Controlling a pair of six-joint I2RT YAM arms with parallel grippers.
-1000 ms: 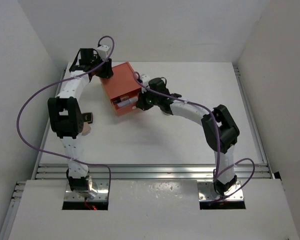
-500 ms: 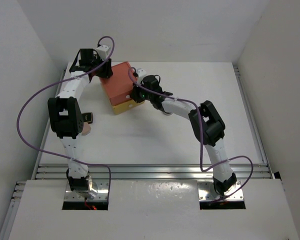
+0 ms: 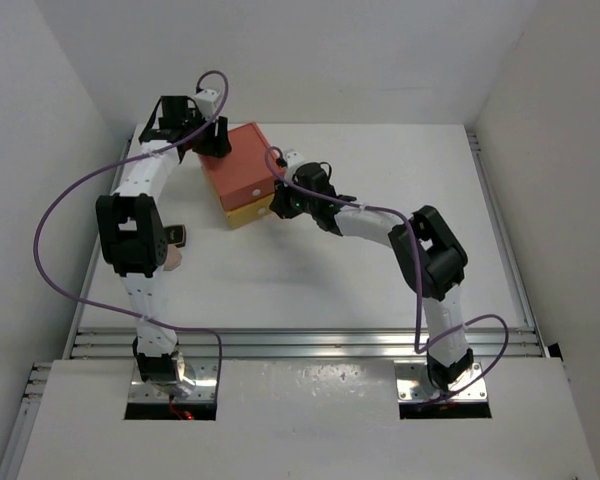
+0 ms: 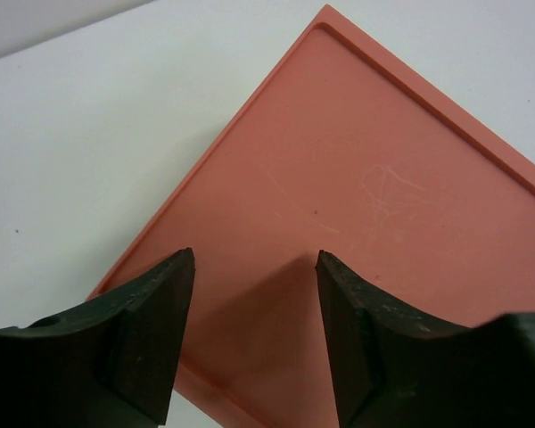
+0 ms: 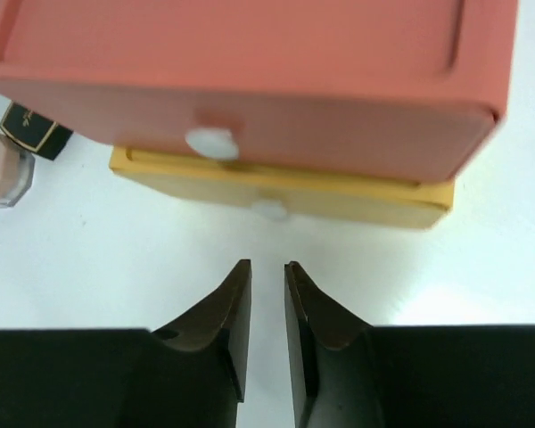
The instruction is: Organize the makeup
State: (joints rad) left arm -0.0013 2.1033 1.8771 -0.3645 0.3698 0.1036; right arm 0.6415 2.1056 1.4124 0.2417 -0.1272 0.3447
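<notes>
The coral-red drawer box (image 3: 242,172) stands at the back left with its coral drawer (image 5: 250,134) pushed in and the yellow drawer (image 5: 285,196) below it also in. My right gripper (image 5: 267,266) sits just in front of the yellow drawer's white knob (image 5: 267,209), its fingers almost together and holding nothing; it also shows in the top view (image 3: 277,203). My left gripper (image 4: 256,259) is open above the box's top rear corner (image 3: 217,140). A small dark square case (image 3: 181,236) and a peach puff (image 3: 173,258) lie by the left arm. Other makeup is hidden.
In the right wrist view a dark gold-trimmed case (image 5: 34,129) and a pale pinkish clear piece (image 5: 2,169) lie on the white table (image 3: 380,280) left of the box. Walls close in the left, right and back. A metal rail (image 3: 300,340) runs along the near edge.
The coral drawer, open a second ago with white tubes showing, is now shut. My right gripper pushed in against it and has since drawn back a little. The left arm barely moved.
</notes>
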